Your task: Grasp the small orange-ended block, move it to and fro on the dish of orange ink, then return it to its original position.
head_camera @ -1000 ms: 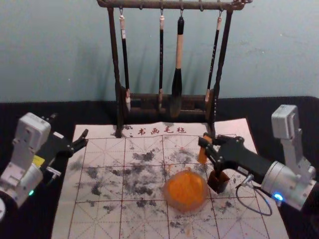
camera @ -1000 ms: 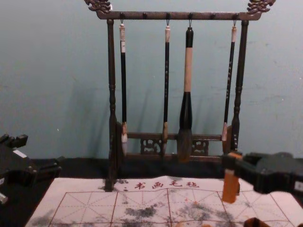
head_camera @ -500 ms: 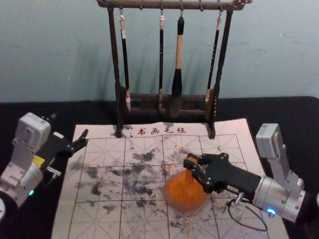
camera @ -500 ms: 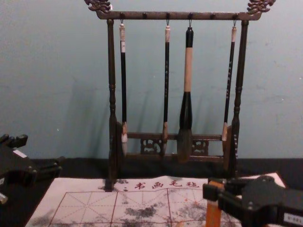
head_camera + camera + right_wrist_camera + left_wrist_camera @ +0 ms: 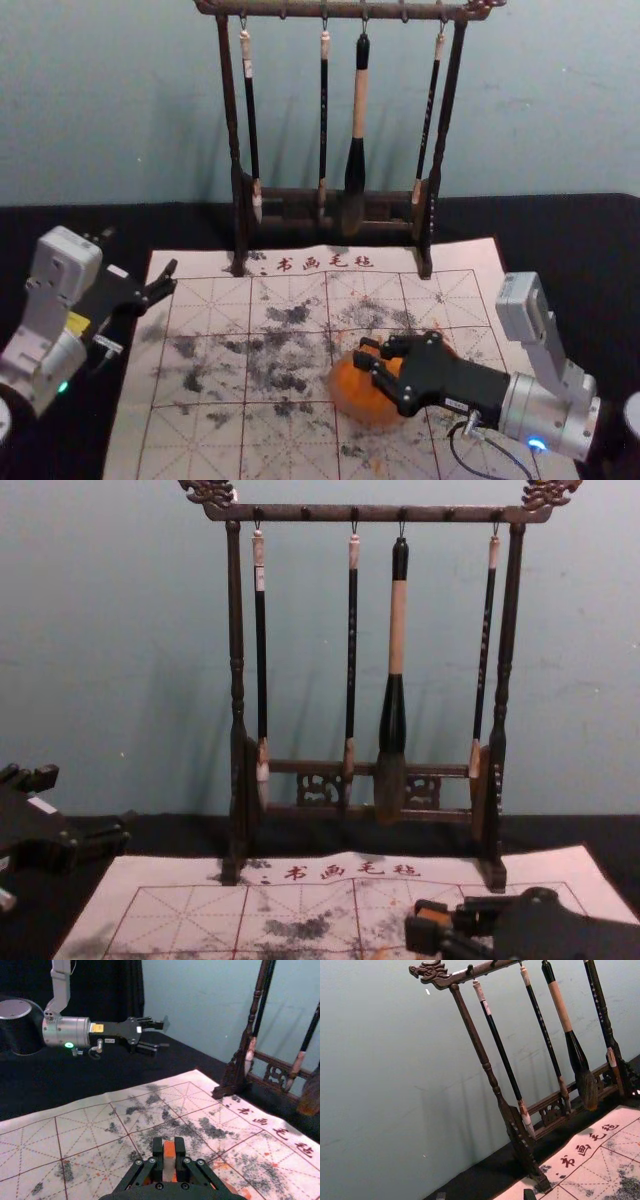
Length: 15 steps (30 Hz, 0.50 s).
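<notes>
Leftmost, left gripper (image 5: 171, 278) parked, spread, well apart from block and dish. Dish (image 5: 360, 404) just below right gripper's (image 5: 366, 351) tips. Block (image 5: 169, 1162) between those 2 tips, pinched; long axis looks near upright, lower end toward dish. Contact: cannot tell. Right gripper nearer by far. Next, likely: level strokes to and fro, pinch kept firm against tilting.

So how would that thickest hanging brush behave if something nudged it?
The thickest brush would probably swing, since it hangs by a loop from the crossbar. Its straight handle looks stiff, while the hairy tip likely gives.
</notes>
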Tool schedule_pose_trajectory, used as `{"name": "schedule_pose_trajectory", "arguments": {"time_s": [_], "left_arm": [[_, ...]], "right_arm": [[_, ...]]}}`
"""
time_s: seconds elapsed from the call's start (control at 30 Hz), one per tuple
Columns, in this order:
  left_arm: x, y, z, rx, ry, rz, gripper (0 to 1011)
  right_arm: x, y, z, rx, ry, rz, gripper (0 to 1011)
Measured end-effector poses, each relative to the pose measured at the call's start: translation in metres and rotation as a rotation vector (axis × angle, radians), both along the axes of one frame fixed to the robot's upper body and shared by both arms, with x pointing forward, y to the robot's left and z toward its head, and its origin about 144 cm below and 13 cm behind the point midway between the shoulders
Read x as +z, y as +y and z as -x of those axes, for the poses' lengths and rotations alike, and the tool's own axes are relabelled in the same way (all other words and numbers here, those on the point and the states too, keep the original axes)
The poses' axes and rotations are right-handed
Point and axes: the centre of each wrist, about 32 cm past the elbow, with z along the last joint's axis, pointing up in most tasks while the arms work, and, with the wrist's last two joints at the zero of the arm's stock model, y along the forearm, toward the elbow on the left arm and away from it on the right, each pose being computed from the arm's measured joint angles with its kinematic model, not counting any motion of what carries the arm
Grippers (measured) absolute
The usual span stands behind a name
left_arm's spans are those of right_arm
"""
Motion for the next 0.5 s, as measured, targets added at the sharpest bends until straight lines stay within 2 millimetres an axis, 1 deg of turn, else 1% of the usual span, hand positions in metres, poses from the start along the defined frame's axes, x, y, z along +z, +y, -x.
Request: {"name": "schedule_pose_trajectory", "arguments": {"time_s": [0.5], "left_arm": [[0.0, 0.0, 0.0, 0.0, 0.0, 0.0, 1001]], "right_arm": [[-0.0066, 0.0048, -0.0069, 0.011, -0.003, 0.017, 88]]}}
